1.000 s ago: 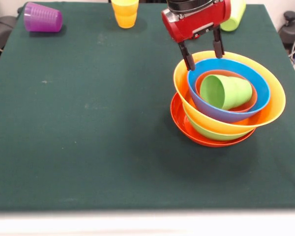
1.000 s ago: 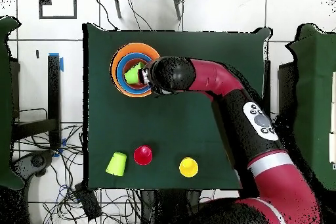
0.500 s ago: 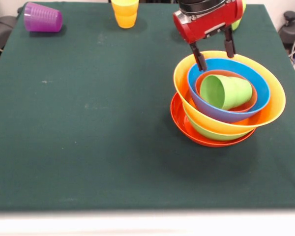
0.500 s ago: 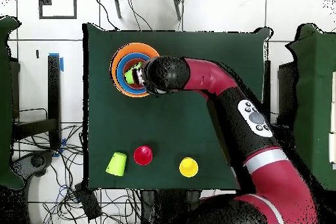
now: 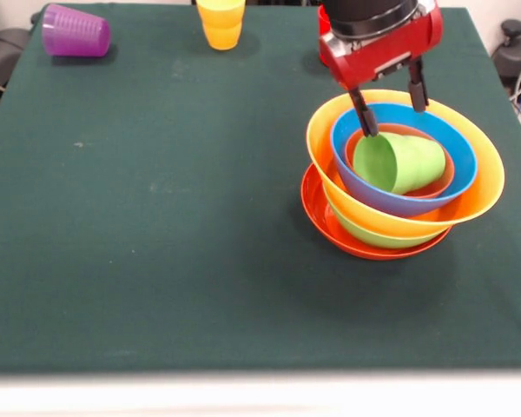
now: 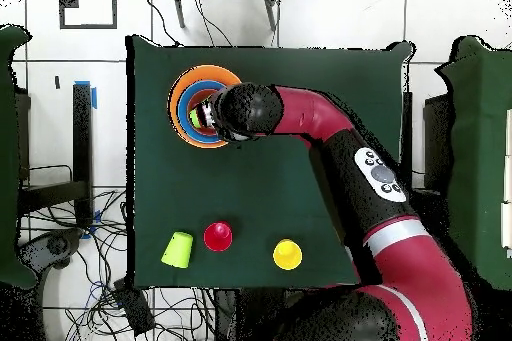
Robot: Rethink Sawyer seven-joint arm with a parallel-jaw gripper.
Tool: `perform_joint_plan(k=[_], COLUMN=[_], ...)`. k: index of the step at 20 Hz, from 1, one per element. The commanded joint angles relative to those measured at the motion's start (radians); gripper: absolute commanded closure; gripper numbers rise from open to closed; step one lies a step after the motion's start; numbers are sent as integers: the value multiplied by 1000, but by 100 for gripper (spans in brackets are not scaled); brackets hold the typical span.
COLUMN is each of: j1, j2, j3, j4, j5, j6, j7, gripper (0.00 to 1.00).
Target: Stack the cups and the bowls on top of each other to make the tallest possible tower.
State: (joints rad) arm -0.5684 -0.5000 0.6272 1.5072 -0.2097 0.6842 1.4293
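The tower is a nested pile at the front view's right: a wide red-orange bowl [image 5: 365,248] at the bottom, then a green bowl [image 5: 365,231], a large orange-yellow bowl [image 5: 482,187], a blue bowl [image 5: 456,143] and a small orange bowl [image 5: 434,186]. A light green cup [image 5: 399,162] lies on its side in the small bowl, mouth to the picture's left. My gripper [image 5: 392,117] is open and empty just above the cup's far side, with one fingertip [image 5: 366,129] beside the cup's mouth. In the overhead view my arm [image 6: 250,112] covers part of the pile [image 6: 190,87].
A purple cup [image 5: 74,32] lies on its side at the far left corner. A yellow cup [image 5: 220,22] stands at the far edge. The overhead view shows a second light green cup [image 6: 178,248], a red cup [image 6: 218,236] and the yellow cup [image 6: 287,253] near my base.
My gripper has moved a little to the front view's right, still over the bowls. Its open fingers now hang over the green cup. The cup and bowls have not moved.
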Motion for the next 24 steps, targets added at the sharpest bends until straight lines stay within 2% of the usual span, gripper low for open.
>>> perform_joint_plan(k=[1,7,15,24], j1=[18,20,-9,-20], j2=[79,84,132,138], j3=[-12,-15,46,58], j4=[-55,-73,-58,-47], j5=[-86,-96,-99,-106], j6=[-4,12,-20,-32], j7=[-71,-74,-117,-99], gripper=[0,0,0,0])
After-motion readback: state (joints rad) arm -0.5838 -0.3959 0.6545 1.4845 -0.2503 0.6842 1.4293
